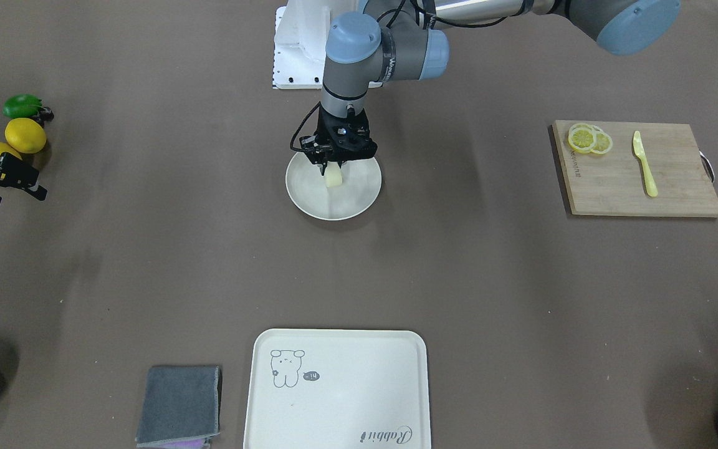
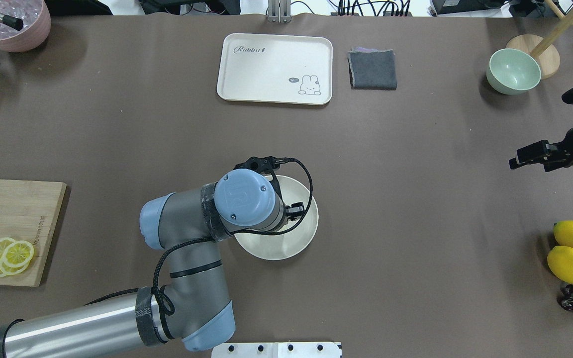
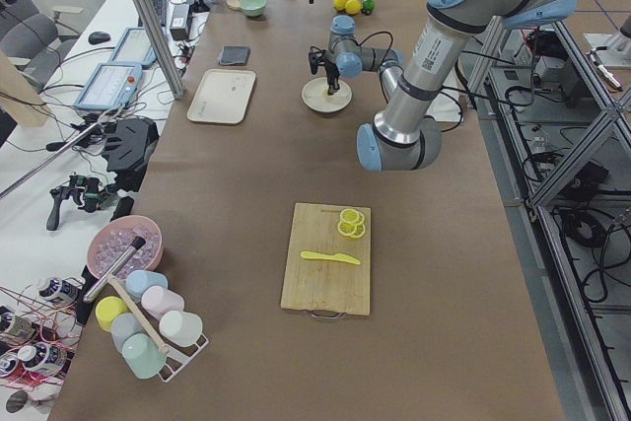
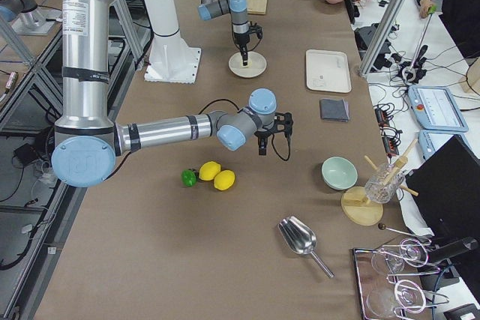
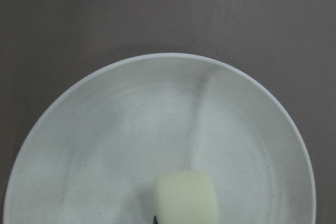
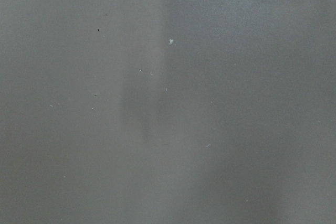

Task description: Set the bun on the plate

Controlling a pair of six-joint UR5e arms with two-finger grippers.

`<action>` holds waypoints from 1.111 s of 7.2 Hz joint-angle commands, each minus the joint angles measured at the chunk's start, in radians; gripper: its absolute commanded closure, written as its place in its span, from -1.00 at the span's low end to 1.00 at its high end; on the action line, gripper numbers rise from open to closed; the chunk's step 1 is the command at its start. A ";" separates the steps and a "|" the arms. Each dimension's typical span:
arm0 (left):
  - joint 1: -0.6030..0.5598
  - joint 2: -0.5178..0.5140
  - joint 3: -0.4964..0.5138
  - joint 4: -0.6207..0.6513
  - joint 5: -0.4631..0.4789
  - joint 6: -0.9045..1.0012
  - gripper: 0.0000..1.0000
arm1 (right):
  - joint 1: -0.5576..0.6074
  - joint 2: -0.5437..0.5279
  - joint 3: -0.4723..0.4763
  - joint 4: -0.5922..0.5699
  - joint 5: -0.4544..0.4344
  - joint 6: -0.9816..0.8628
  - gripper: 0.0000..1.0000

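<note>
The round cream-white plate (image 1: 359, 201) (image 2: 302, 232) (image 5: 105, 129) lies at the middle of the brown table. My left gripper (image 1: 332, 167) points straight down over its robot-side half and is shut on the bun (image 1: 333, 177) (image 5: 186, 199), a small pale cream lump. The bun's underside is at or just above the plate's floor; I cannot tell whether it touches. In the overhead view the left wrist hides both bun and fingers. My right gripper (image 1: 10, 194) (image 2: 527, 161) hovers open and empty far off to the side, near the lemons.
A cream tray with a drawing (image 1: 359, 386) and a folded grey cloth (image 1: 178, 405) lie on the far side. A wooden board (image 1: 664, 181) carries lemon slices (image 1: 589, 138) and a yellow knife (image 1: 646, 165). Two lemons (image 1: 25, 135), a lime (image 1: 21, 106) and a green bowl (image 2: 513, 71) are near the right arm.
</note>
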 commanded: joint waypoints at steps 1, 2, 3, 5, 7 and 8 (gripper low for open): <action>0.006 -0.001 0.001 0.002 0.004 0.006 -0.63 | 0.000 -0.012 0.000 0.000 0.000 -0.001 -1.00; 0.005 -0.001 -0.002 0.004 0.006 0.006 -0.77 | 0.000 -0.018 0.000 0.001 0.000 -0.001 -1.00; -0.002 -0.001 -0.013 0.008 0.006 0.006 -0.90 | 0.002 -0.020 0.001 0.002 0.000 -0.001 -1.00; -0.089 0.045 -0.176 0.074 -0.003 0.086 -0.93 | 0.020 -0.017 0.000 0.000 0.012 -0.005 -1.00; -0.299 0.219 -0.322 0.139 -0.224 0.356 -0.93 | 0.079 -0.030 -0.012 -0.002 0.030 -0.079 -1.00; -0.430 0.332 -0.347 0.137 -0.341 0.564 -0.93 | 0.122 -0.041 -0.020 -0.032 0.030 -0.150 -1.00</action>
